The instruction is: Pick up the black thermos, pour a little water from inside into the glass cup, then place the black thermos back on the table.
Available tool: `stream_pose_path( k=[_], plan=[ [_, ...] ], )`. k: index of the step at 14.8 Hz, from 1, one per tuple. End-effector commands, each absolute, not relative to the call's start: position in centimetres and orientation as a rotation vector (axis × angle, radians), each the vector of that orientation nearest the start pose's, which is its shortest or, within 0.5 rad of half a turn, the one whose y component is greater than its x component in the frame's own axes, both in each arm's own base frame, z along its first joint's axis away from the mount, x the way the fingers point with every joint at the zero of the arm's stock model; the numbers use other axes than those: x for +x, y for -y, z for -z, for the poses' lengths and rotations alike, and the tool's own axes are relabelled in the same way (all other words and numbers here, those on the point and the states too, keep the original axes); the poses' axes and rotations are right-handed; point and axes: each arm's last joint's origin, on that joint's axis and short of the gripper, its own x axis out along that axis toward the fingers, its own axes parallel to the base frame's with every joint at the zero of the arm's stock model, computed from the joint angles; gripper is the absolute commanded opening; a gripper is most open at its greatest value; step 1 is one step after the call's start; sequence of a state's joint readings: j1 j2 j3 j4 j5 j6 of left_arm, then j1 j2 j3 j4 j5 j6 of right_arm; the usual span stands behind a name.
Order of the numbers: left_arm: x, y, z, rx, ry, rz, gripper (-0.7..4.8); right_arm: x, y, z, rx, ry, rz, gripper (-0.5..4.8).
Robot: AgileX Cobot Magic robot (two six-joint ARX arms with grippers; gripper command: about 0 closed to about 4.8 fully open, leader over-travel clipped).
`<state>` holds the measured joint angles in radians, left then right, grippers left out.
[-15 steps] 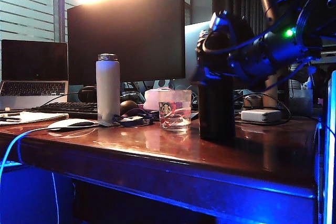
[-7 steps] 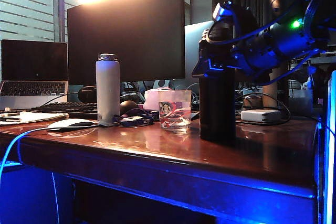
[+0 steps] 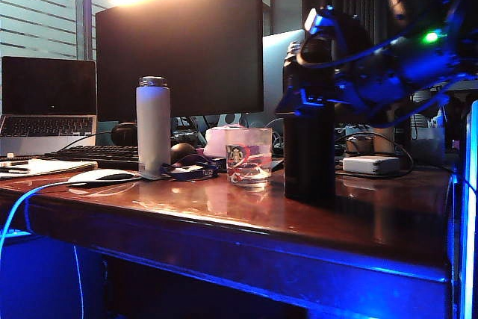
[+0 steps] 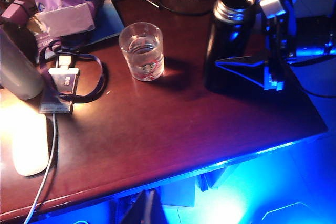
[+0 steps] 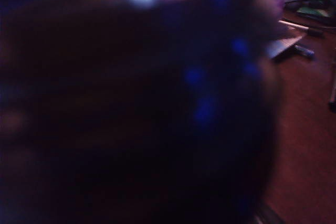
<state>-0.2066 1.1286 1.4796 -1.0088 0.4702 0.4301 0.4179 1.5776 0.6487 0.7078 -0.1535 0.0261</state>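
Observation:
The black thermos (image 3: 308, 155) stands upright on the table (image 3: 224, 214), its cap off and its metal rim showing in the left wrist view (image 4: 234, 3). My right gripper (image 3: 306, 96) is open, its fingers on either side of the thermos's upper part; one finger (image 4: 269, 72) shows beside it. The right wrist view is filled by the blurred dark thermos (image 5: 131, 108), hiding the jaws. The glass cup (image 3: 249, 156) (image 4: 142, 51) holds some water and stands just left of the thermos. My left gripper (image 4: 147, 211) hangs shut and empty, off the table's front edge.
A white flask (image 3: 153, 125) stands left of the cup, with a mouse (image 3: 101, 176), a keyboard (image 3: 89, 156) and a laptop (image 3: 48, 102) further left. A large monitor (image 3: 179, 42) stands behind. A white box (image 3: 371, 164) lies behind the thermos. A lanyard with a badge (image 4: 60, 85) lies near the flask.
My right gripper has shifted slightly, staying level, at the thermos's upper part. The thermos has stayed in place on the table. The cup has not moved.

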Motion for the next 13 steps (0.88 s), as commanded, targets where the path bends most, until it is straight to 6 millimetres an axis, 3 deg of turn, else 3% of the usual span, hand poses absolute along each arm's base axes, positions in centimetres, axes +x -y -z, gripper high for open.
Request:
stream_pose_path(
  k=[1,8,13],
  plan=[
    [18.3,5.2,-42.7,0.315,-0.496,0.785,-0.03,27.3,-12.6,-19.4,-0.007,-0.217,-0.569,4.79],
    [18.3,5.2,-42.7,0.315,-0.497,0.785,-0.03,25.7,-11.9,-21.2,-0.031,-0.278,-0.551,4.79],
    [18.3,5.2,-42.7,0.315,-0.496,0.785,-0.03,24.3,-10.7,-22.8,-0.078,-0.305,-0.384,4.79]
  ],
)
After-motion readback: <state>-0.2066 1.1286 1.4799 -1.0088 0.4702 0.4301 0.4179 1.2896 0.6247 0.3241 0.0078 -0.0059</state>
